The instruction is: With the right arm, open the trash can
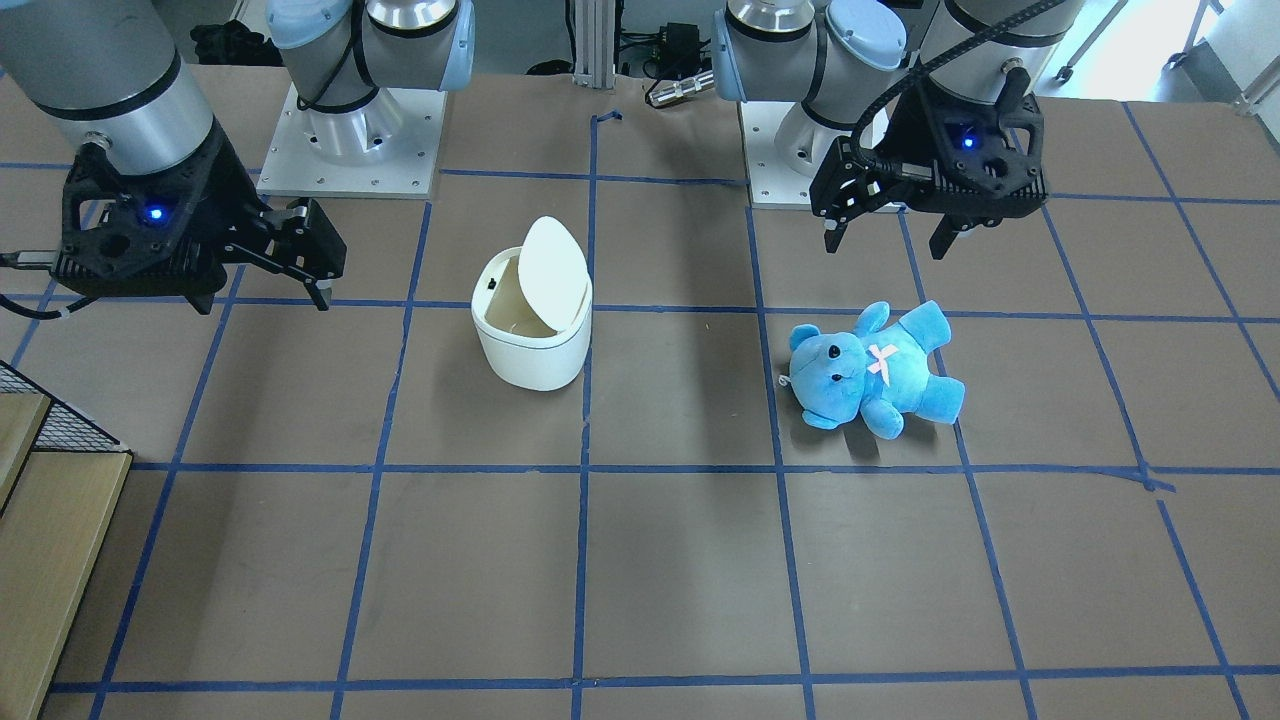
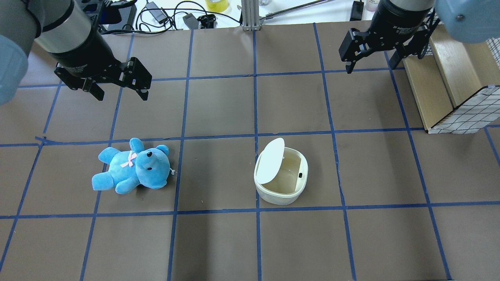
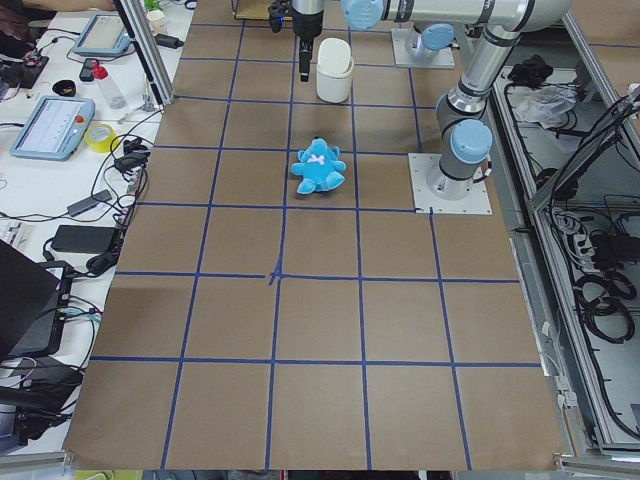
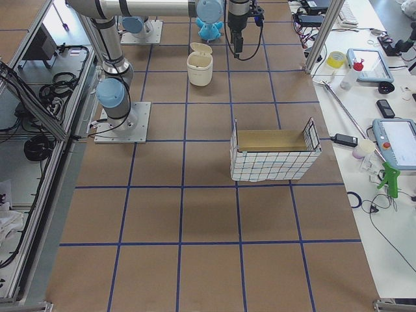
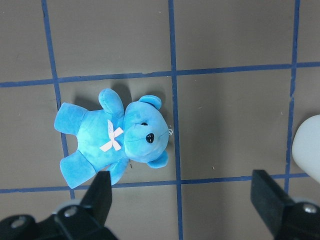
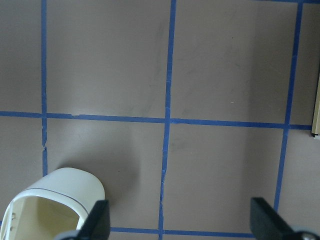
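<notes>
Trash can point(image 2: 287, 195) centre frame on worktop point(image 2: 218, 105), lid point(image 2: 269, 160) tilted up. Right claw point(image 2: 370, 67) upper right, fingers apart. Left claw point(image 2: 122, 93) likewise.

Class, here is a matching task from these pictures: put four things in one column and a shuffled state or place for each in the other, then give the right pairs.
1. trash can
2. teddy bear
3. right end effector
4. left end effector

A. lying face up
B. open, beside the wooden box
C. lid tipped up, inside showing
D. open, nearer the teddy bear

Pairs: 1-C, 2-A, 3-B, 4-D.
</notes>
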Controlling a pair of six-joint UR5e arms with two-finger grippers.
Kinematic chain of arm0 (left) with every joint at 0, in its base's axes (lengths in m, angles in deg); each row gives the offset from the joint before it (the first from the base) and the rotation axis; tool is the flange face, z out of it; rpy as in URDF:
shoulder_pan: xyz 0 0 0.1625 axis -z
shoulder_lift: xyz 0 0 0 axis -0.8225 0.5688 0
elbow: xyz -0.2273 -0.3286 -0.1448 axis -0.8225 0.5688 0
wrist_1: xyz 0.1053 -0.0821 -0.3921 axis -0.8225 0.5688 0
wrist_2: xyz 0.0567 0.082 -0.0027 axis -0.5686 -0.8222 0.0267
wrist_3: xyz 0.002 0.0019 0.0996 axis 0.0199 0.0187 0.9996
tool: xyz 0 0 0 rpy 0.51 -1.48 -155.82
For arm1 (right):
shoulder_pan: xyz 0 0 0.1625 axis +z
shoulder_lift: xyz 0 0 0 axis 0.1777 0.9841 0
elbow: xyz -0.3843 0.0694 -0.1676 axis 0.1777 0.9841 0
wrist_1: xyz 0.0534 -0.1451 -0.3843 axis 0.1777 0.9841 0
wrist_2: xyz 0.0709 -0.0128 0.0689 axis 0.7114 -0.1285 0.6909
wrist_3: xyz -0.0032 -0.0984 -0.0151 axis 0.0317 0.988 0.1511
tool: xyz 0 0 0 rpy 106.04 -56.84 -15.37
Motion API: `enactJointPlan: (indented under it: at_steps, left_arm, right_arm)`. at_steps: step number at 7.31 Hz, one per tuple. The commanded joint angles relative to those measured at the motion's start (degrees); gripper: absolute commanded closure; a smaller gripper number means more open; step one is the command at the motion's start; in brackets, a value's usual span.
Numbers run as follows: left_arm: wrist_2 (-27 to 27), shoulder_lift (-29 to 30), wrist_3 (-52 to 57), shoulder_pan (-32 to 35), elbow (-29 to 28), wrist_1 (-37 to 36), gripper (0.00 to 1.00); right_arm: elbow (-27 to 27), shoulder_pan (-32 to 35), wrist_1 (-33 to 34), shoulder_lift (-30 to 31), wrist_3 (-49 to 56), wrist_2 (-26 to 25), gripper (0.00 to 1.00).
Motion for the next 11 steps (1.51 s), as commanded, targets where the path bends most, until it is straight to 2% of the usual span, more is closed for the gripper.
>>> enactJointPlan:
  at_steps: [1,3,4,11]
  left_arm:
    - [0.0,-0.09,0.0,0.0,0.0,0.0,0.0]
    - [0.0,0.0,0.0,0.0,0.0,0.0,0.0]
    - [0.0,0.0,0.0,0.0,0.0,0.0,0.0]
    - [0.0,0.0,0.0,0.0,0.0,0.0,0.0]
  right_arm:
    - [0.0,-0.48,-1.15,0.09,-3.34,-0.24,0.0]
    - [0.09,-0.4,-2.46,0.27,-3.7,0.55,0.0]
    - [0.09,-0.31,-5.43,0.53,-4.57,1.34,0.0]
    - [1.85,-0.48,-5.55,0.44,-3.79,-0.86,0.0]
